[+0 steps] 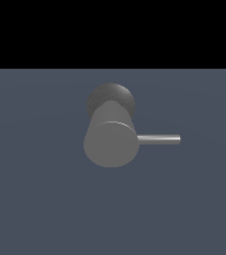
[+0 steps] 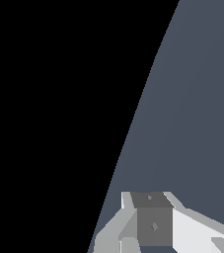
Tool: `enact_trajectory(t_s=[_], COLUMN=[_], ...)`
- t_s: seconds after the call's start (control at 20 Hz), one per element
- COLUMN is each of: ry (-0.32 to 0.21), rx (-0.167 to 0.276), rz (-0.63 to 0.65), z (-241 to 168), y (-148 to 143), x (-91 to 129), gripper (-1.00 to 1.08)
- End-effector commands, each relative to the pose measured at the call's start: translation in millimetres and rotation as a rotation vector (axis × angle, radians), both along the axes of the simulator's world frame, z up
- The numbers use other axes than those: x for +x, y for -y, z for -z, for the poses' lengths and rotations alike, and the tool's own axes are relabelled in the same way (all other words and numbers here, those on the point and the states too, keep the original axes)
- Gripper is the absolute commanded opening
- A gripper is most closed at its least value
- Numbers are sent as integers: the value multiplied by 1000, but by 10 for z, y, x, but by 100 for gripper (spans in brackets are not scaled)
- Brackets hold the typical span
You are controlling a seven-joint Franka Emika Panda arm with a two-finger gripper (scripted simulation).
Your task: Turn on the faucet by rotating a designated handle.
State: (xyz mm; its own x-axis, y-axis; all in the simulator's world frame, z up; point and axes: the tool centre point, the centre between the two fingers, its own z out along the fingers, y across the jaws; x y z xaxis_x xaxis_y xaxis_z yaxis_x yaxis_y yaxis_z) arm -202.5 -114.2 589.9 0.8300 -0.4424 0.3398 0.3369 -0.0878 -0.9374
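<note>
In the exterior view the faucet is a fat grey cylinder whose flat round face points toward the camera, joined behind to a darker rounded dome. The handle, a thin straight metallic rod, sticks out level from the cylinder toward the exterior view's right. My gripper does not appear in the exterior view. The wrist view shows only part of my gripper: white finger bodies and a grey pad over bare floor. Neither faucet nor handle shows in the wrist view, and nothing is seen between the fingers.
A flat blue-grey floor surrounds the faucet on all sides. Black background fills the top of the exterior view and a large part of the wrist view.
</note>
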Motion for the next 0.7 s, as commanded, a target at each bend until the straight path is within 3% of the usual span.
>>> enact_trajectory(t_s=[0.0,0.35,0.65], ry=[9,1,-47], rx=[103,395,637], rz=[35,144,244], z=[30,293,732], y=[210,821,1293], x=[64,268,460], gripper=[-100,-100,-100])
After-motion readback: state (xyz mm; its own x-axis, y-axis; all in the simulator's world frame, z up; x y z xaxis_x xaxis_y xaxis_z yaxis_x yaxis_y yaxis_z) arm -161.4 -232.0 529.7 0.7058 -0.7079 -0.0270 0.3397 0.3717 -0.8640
